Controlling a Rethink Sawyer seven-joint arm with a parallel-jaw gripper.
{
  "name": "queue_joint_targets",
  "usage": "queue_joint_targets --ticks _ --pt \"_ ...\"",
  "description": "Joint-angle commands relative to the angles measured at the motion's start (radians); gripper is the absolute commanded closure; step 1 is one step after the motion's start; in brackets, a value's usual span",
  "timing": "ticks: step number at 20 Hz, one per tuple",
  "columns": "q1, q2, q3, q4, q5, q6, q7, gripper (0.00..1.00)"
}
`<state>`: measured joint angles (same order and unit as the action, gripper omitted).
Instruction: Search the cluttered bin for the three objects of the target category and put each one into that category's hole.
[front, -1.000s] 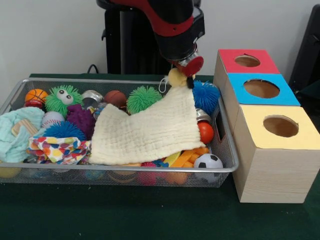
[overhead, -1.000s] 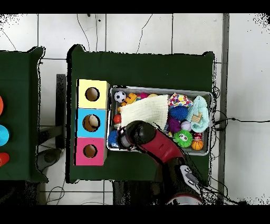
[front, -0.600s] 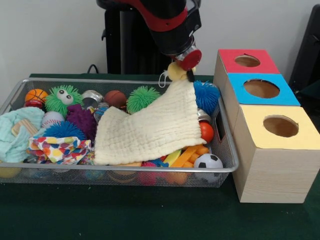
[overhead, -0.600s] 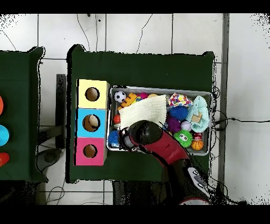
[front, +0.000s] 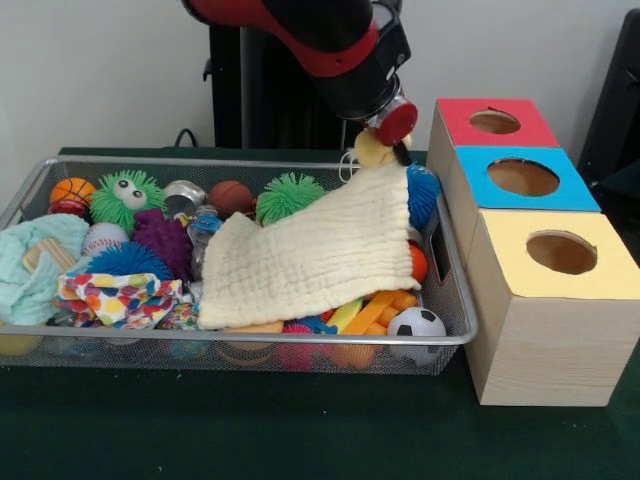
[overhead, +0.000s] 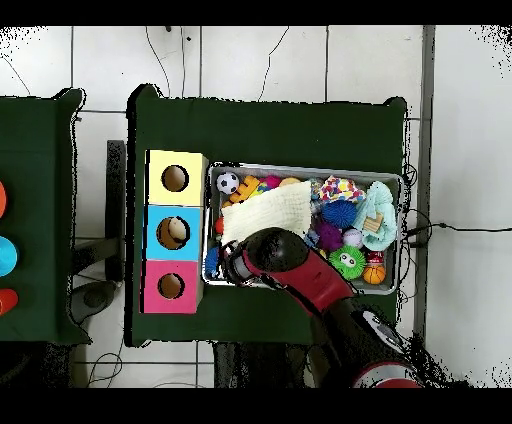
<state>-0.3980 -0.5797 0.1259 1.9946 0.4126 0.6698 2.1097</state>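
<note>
My gripper (front: 385, 148) is shut on one corner of a cream waffle cloth (front: 315, 255) and holds that corner up above the right end of the wire bin (front: 230, 340). The rest of the cloth drapes down over the toys. From overhead the cream cloth (overhead: 268, 211) shows beside the arm (overhead: 275, 255), which hides the gripper. A three-hole wooden box stands right of the bin, with a red hole (front: 494, 121), a blue hole (front: 523, 177) and a yellow hole (front: 561, 252).
The bin holds several balls and spiky toys: a green eyed one (front: 127, 195), a soccer ball (front: 416, 324), a blue spiky ball (front: 422, 192). A mint cloth (front: 35, 262) and a patterned cloth (front: 115, 296) lie at its left end.
The gripper has carried the cloth's corner to the right, toward the box; the cloth has dragged right with it and now covers most of the orange ball.
</note>
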Motion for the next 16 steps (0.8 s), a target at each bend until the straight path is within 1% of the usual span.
queue_joint_targets --ticks 1,3,4,6,8,10,14,16 --pt "-0.060 0.072 0.227 0.082 0.080 -0.139 -0.012 1.00" --pt "-0.087 0.068 0.268 0.108 0.094 -0.175 -0.005 1.00" --pt "-0.111 0.077 0.312 0.134 0.109 -0.223 -0.003 1.00" --pt "-0.132 0.102 0.338 0.139 0.090 -0.268 0.003 1.00" --pt "-0.133 0.116 0.336 0.130 0.054 -0.289 0.014 1.00" --pt "-0.126 0.114 0.321 0.118 0.015 -0.297 0.023 1.00" --pt "-0.061 0.107 0.198 0.058 -0.087 -0.336 0.025 1.00" --pt "-0.057 0.097 0.191 0.055 -0.105 -0.339 0.032 1.00"
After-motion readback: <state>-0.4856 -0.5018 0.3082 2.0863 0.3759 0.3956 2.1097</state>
